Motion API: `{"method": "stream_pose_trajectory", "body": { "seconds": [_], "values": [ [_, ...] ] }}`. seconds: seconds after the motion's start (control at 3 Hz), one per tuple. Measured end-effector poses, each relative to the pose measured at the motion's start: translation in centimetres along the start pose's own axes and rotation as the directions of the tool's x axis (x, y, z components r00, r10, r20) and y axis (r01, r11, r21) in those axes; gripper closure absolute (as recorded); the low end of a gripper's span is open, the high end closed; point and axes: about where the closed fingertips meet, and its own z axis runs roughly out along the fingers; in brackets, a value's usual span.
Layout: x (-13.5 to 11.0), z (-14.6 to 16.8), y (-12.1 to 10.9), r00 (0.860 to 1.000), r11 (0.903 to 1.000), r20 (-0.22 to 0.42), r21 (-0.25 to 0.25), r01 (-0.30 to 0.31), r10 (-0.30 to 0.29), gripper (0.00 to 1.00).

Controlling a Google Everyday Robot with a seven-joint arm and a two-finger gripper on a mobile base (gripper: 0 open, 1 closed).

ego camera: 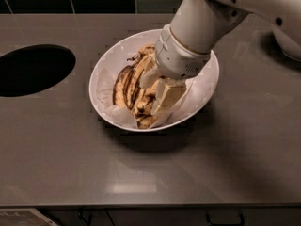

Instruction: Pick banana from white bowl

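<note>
The white bowl (109, 62) is wide, shallow and lined with crumpled white paper. It sits in the middle of the grey counter. A bunch of brown-spotted bananas (129, 84) lies in it, running from the far rim towards the near rim. My gripper (158, 91) reaches down from the upper right into the bowl and rests on the right side of the bananas. Its white wrist hides the bowl's far right part and the bananas' upper right.
A large round black hole (33, 69) is cut in the grey counter (141, 173) at the left. A partly seen white object (288, 41) stands at the right edge. Dark tiles run along the back. The counter's front edge is near the bottom.
</note>
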Motion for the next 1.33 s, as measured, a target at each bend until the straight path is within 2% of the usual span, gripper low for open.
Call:
{"method": "stream_pose_trajectory", "body": {
  "seconds": [1.33],
  "values": [
    [-0.32,1.46,0.2,0.999,0.9994,0.031,-0.032,0.009,-0.008,0.44]
  ]
}}
